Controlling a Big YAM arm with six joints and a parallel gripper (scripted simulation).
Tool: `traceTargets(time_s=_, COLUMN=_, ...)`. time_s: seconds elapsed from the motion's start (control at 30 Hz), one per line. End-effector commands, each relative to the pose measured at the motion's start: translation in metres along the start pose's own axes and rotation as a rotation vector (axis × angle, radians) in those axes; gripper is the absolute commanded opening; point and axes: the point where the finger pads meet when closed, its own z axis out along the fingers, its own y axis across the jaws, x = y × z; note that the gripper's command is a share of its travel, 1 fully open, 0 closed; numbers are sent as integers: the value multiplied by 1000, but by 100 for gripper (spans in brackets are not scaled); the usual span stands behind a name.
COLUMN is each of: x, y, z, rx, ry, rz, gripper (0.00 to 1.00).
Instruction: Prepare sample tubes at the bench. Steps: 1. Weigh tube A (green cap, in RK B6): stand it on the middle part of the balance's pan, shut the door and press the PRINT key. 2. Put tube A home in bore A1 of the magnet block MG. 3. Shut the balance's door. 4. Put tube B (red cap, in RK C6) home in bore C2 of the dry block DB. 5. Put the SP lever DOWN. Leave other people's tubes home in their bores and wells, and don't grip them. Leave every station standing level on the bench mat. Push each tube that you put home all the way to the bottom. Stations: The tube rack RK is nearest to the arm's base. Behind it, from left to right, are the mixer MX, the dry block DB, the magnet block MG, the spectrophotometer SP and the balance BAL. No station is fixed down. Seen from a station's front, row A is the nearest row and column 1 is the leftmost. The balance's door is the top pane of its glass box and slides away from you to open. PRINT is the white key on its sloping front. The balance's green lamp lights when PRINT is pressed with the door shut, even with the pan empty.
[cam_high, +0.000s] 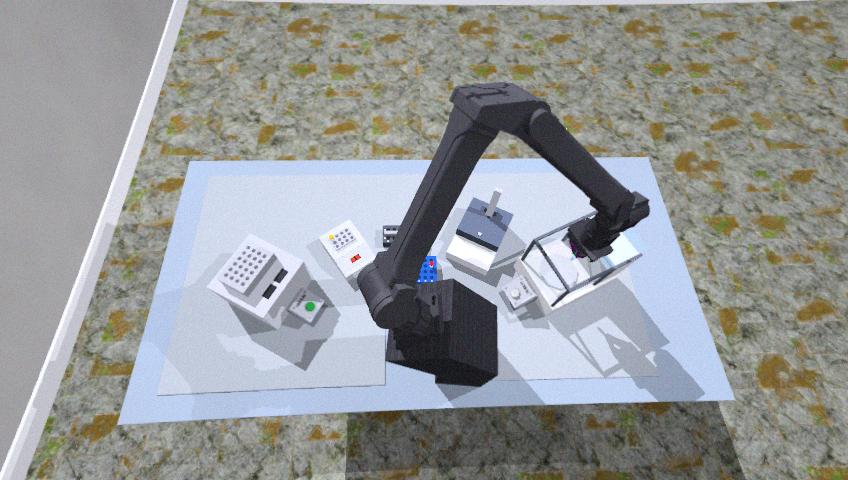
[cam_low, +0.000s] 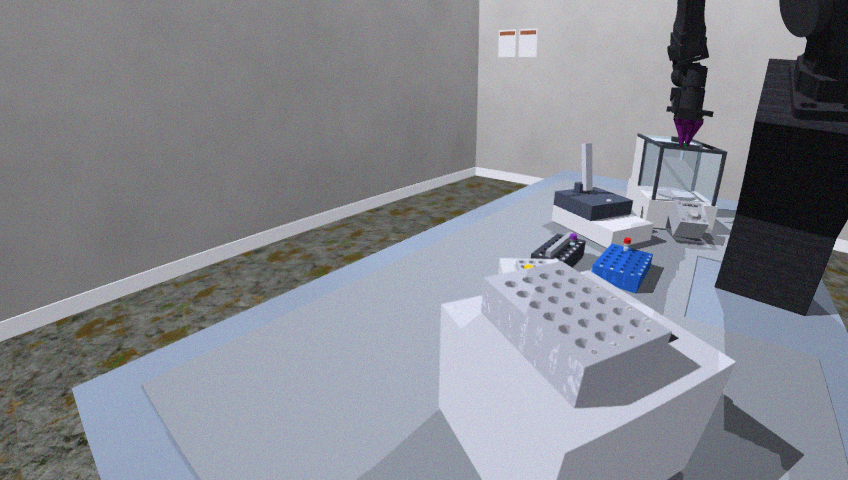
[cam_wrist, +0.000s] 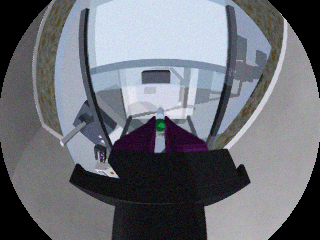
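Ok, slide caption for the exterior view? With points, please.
Gripper (cam_high: 574, 254) (cam_low: 684, 144) (cam_wrist: 160, 120) shut on green-capped tube A (cam_low: 681, 154) (cam_wrist: 160, 126), above the balance's pan (cam_high: 550, 267) (cam_low: 675, 193).

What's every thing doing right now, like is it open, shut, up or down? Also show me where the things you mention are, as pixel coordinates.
Gripper (cam_low: 684, 143) (cam_wrist: 160, 120): shut on the green-capped tube.
Green-capped tube (cam_low: 681, 154) (cam_wrist: 160, 125): held up over the scale.
Scale's top door: slid open.
Lever (cam_high: 493, 202) (cam_low: 587, 166): up.
Red-capped tube (cam_high: 431, 263) (cam_low: 627, 242): standing in the blue rack.
Blue rack (cam_high: 426, 274) (cam_low: 618, 278): standing level.
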Motion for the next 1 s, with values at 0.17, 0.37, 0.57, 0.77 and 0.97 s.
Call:
traceTargets(time_s=0.17, x=-9, y=-1, z=-29, rx=-7, ry=-25, rz=-13, gripper=9)
traceTargets(time_s=0.37, x=-11, y=0, z=-39, rx=-6, ry=-28, rz=-16, gripper=9)
traceTargets(time_s=0.57, x=-10, y=-4, z=-40, rx=-6, ry=-17, rz=-10, gripper=9)
traceTargets(time_s=0.77, x=-19, y=1, z=-62, rx=-6, ry=-46, rz=-20, gripper=9)
traceTargets(time_s=0.97, x=-11, y=-1, z=-67, rx=-6, ry=-31, rz=-15, gripper=9)
